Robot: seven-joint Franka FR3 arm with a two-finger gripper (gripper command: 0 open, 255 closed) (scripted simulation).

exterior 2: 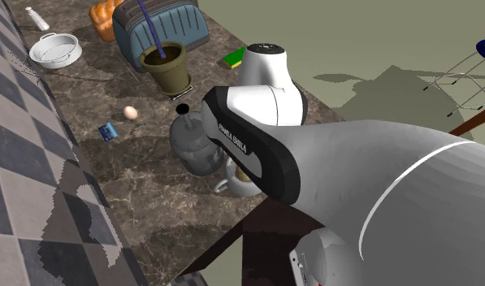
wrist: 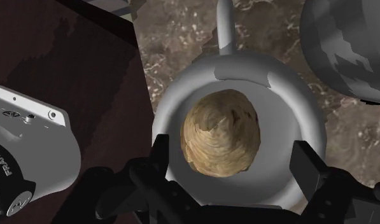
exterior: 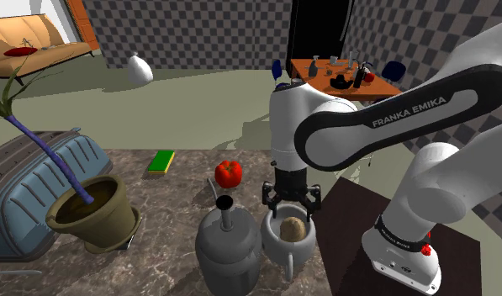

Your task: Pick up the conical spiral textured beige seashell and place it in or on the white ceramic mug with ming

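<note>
The beige spiral seashell (wrist: 221,140) lies inside the pale grey-white mug (wrist: 290,95), resting on its bottom. In the shoulder view the shell (exterior: 292,228) shows over the mug (exterior: 272,244) rim at the counter's front edge. My gripper (exterior: 293,204) hangs straight above the mug, open. Its fingers (wrist: 160,159) stand apart on either side of the shell without touching it, and the gripper (wrist: 234,162) holds nothing. From the second exterior view the arm covers most of the mug (exterior 2: 232,182).
A grey jug (exterior: 228,244) stands right beside the mug. A red fruit (exterior: 229,173), a green sponge (exterior: 161,161), a tilted plant pot (exterior: 93,210) and a blue-grey case (exterior: 39,181) share the marble counter. The dark stand (exterior: 350,219) borders the mug's other side.
</note>
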